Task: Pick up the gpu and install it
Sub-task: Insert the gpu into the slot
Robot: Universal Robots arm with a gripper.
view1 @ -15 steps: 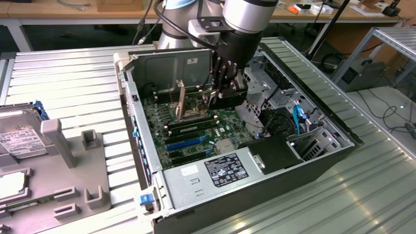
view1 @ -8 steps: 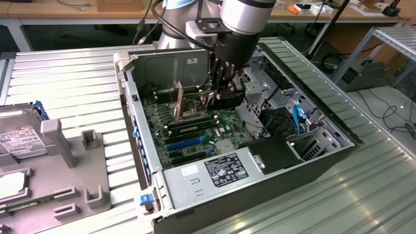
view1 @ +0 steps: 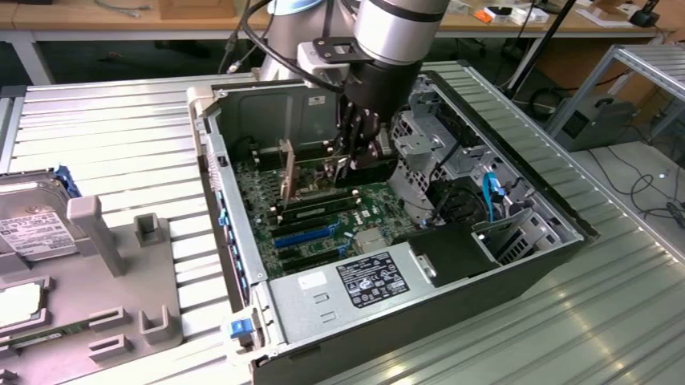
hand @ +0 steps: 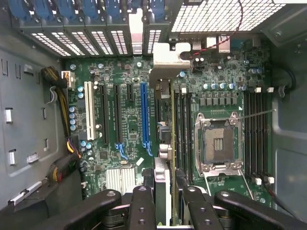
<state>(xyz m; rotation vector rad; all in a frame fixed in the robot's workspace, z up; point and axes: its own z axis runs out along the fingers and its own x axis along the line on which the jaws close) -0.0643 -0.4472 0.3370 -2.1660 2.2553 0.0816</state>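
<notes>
The gpu (view1: 287, 172) stands upright on edge inside the open computer case (view1: 230, 160), its bracket end toward the exterior view's left. In the wrist view I see the gpu (hand: 165, 96) edge-on. It runs beside the blue slot (hand: 144, 115), with its silver bracket (hand: 168, 57) clear of the rear slot openings. My gripper (view1: 358, 164) reaches down into the case and is shut on the card's end farthest from the bracket. Its black fingers (hand: 144, 206) sit on either side of the card's edge, around the gripper's middle (hand: 168, 203). Whether the card sits fully in its slot I cannot tell.
A drive cage (view1: 428, 136) stands close beside the arm, and the power supply (view1: 364, 281) fills the case's near end. The empty CPU socket (hand: 218, 141) and memory slots (hand: 184, 129) lie next to the card. Outside the case, a hard drive (view1: 27, 224) rests by a grey fixture (view1: 118, 241).
</notes>
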